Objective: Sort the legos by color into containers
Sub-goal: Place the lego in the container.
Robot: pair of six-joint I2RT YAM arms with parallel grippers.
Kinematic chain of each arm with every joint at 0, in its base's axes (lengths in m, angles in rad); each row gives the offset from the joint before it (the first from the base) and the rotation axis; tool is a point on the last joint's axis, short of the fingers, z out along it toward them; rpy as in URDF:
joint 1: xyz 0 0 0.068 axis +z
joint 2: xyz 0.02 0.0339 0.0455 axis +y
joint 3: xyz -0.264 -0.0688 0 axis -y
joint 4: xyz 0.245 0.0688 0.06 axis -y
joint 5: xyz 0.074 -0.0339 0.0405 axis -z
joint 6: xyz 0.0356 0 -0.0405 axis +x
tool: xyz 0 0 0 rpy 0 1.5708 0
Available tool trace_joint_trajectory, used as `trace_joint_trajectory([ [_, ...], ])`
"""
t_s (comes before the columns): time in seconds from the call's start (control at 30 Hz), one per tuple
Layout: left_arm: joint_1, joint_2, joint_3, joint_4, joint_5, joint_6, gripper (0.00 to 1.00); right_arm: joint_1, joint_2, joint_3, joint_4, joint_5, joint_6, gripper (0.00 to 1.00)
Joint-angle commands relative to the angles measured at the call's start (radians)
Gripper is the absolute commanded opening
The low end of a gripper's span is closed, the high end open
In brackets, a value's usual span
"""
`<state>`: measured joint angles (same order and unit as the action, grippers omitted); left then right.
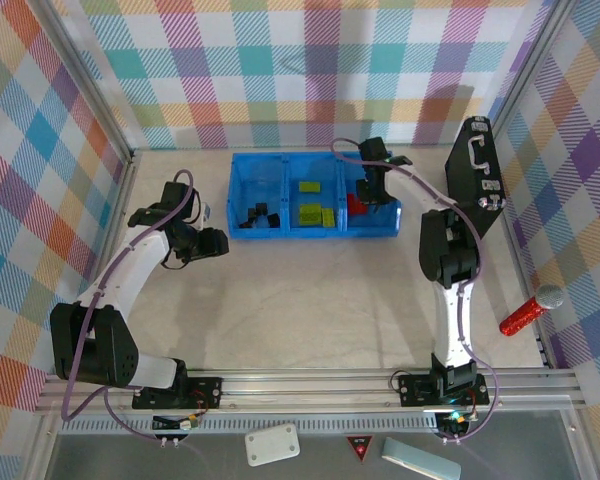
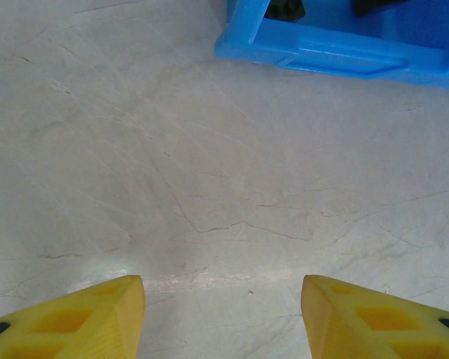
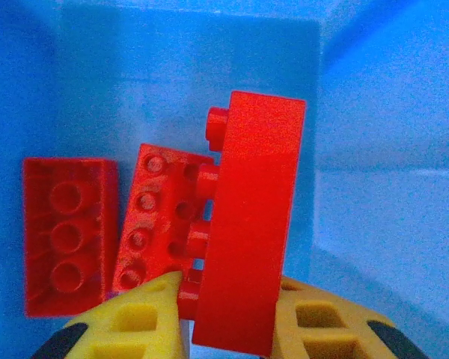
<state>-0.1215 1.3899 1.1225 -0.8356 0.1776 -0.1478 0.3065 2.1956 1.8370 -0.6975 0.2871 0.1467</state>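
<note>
Pinching red lego (image 3: 247,224) beside bin wall (image 3: 389,112)

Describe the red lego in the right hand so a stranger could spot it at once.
Find the long blue bin at the far middle of the table, then its right-end compartment, the one holding red pieces. The red lego you want stands on edge, pinched in the right hand; its two neighbours lie loose on the bin floor.
</note>
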Motion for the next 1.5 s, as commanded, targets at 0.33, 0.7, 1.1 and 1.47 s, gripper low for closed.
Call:
trace_joint_trajectory([
  [0.33,0.027,-0.012,-0.009,0.007,-0.026,0.023,0.58,-0.015,0.074,0.046,-0.016,0.041,0.020,0.26],
  [0.7,0.052,-0.005,-0.009,0.010,-0.009,0.019,0.59,-0.015,0.039,0.046,-0.034,0.005,0.043,0.37],
  [1.1,0.060,0.005,-0.010,0.009,-0.022,0.018,0.61,-0.015,-0.129,-0.011,-0.057,-0.055,0.055,0.43],
  [1.47,0.060,-0.034,0.013,-0.018,-0.047,-0.026,0.81,-0.017,-0.387,-0.245,-0.017,-0.045,0.037,0.61],
])
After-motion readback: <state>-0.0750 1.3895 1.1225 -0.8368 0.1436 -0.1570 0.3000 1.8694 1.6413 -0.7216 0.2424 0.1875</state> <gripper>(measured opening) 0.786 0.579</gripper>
